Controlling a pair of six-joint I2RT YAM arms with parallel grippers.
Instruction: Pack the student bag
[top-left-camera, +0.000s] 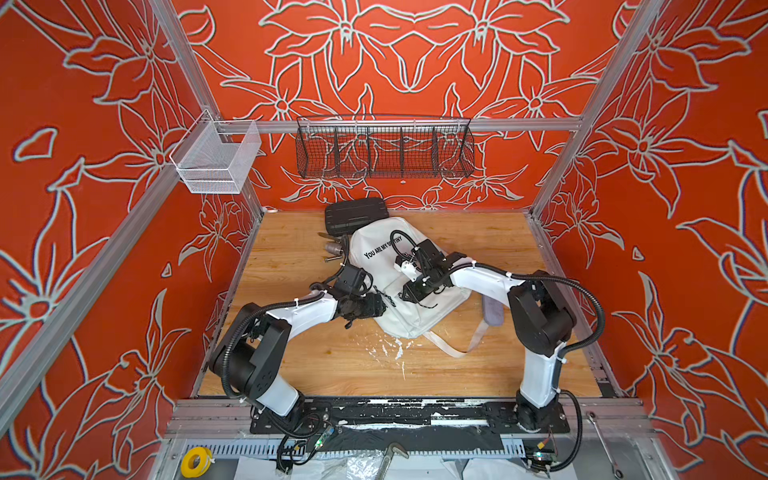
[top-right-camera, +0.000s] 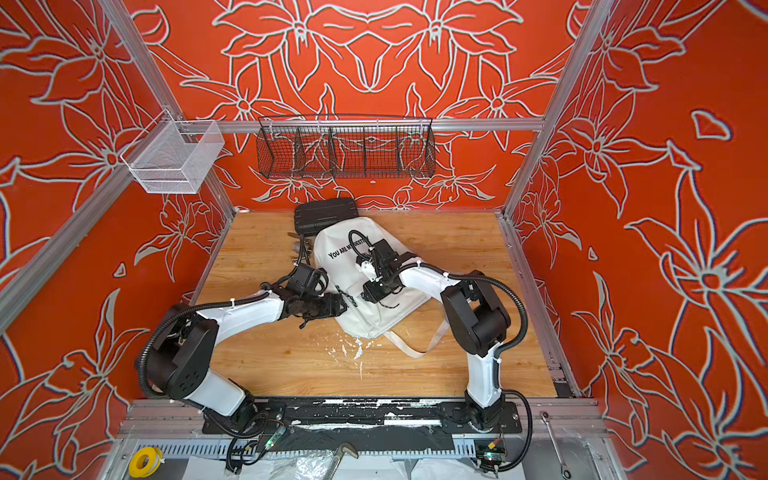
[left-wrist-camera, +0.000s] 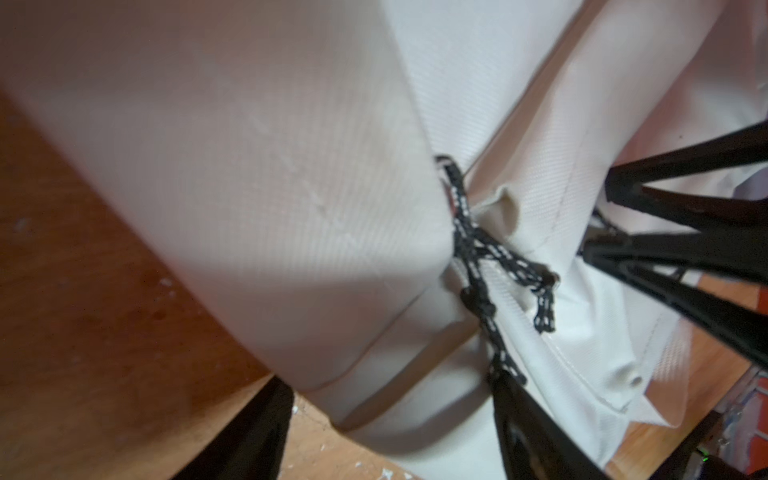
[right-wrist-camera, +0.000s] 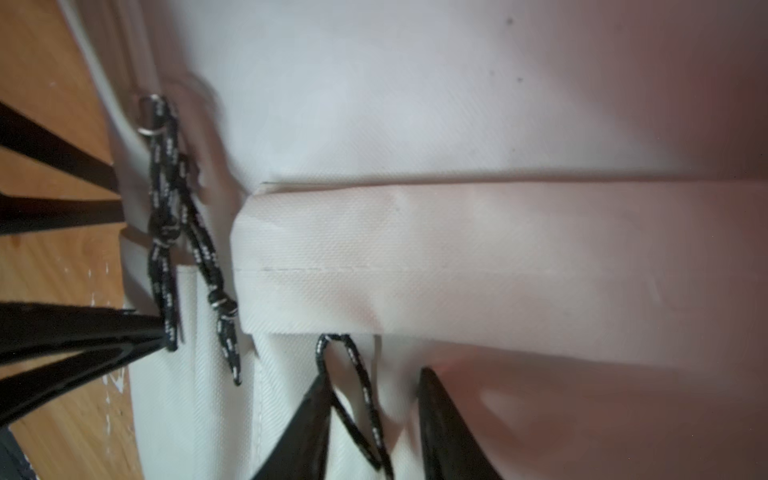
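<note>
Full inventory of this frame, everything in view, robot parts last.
student bag: 1, white, black lettering, table centre
cord zip pulls: several, black-and-white, on the bag
hard case: 1, black ribbed, back of table, by the bag
metal tools: count unclear, silvery, left of the bag
oblong item: 1, grey-purple, right of the bag
wire basket: 1, black, back rail
mesh basket: 1, white, left rail
tape roll: 1, yellow, front ledge
wrenches: 2, silver, front ledge
table: 1, wood, white flecks
left claw: 1, black, open, at the bag's edge
right claw: 1, black, open around a cord loop
</note>
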